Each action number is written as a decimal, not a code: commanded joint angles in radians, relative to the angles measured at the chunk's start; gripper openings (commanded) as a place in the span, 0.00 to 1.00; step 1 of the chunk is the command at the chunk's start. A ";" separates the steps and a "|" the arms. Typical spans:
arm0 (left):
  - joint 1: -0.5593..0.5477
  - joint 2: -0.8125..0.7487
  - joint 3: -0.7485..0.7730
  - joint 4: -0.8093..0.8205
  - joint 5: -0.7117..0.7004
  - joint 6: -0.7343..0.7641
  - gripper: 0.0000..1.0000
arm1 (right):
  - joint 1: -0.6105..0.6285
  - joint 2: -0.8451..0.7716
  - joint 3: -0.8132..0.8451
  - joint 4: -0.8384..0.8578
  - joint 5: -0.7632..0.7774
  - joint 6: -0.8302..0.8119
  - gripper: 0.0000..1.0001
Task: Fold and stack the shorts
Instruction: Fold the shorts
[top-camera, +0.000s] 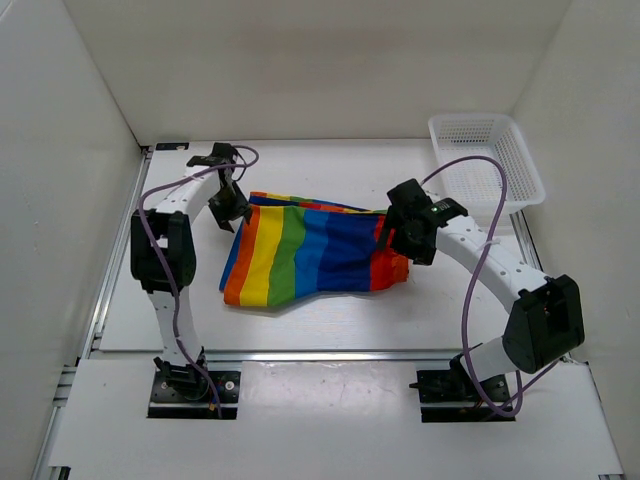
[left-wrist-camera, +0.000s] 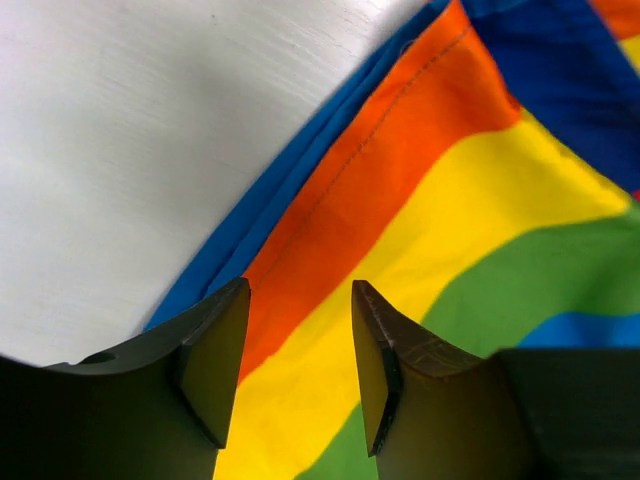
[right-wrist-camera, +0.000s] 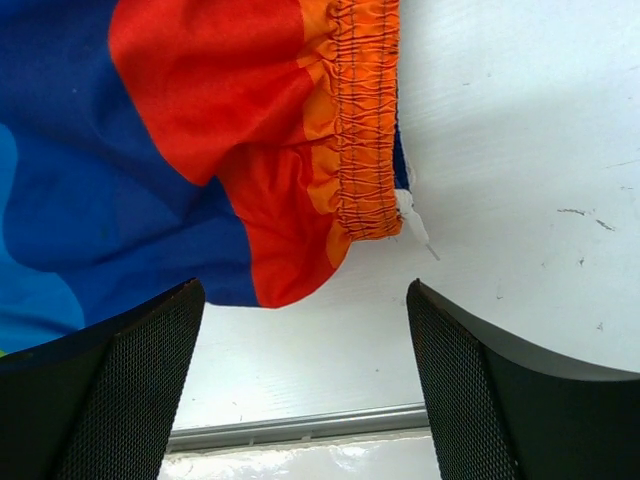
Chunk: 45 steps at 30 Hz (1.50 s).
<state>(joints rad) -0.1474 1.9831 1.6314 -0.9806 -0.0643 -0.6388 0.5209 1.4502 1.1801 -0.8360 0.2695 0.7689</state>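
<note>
— How do the arms sit?
— Both elbows up, wrists tipped down. The left gripper (left-wrist-camera: 298, 300), jaws partly apart and empty, hangs over the shorts (top-camera: 310, 250) at their striped edge. The right gripper (right-wrist-camera: 305, 300), wide and empty, is by their waistband (right-wrist-camera: 365, 120).
— And the shorts?
— Mid table (top-camera: 330, 320), between the two.

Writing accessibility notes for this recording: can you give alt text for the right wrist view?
The right gripper hangs open over the white table, holding nothing. The striped shorts lie just beyond it, showing blue and red bands and a gathered orange waistband.

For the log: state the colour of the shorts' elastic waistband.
The waistband is orange; right wrist view shows it best.
</note>
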 joint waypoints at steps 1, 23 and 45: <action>-0.011 0.017 0.069 0.022 0.008 0.022 0.56 | 0.001 0.004 0.030 -0.026 0.033 -0.017 0.86; -0.040 0.375 0.510 -0.073 0.009 -0.007 0.37 | -0.038 0.062 0.041 -0.026 0.023 -0.066 0.86; -0.058 0.414 0.792 -0.144 -0.014 -0.007 0.10 | -0.047 0.090 0.059 -0.026 0.014 -0.076 0.86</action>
<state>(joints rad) -0.1967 2.3306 2.3451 -1.1175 -0.0875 -0.6441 0.4778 1.5406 1.2007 -0.8474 0.2783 0.7048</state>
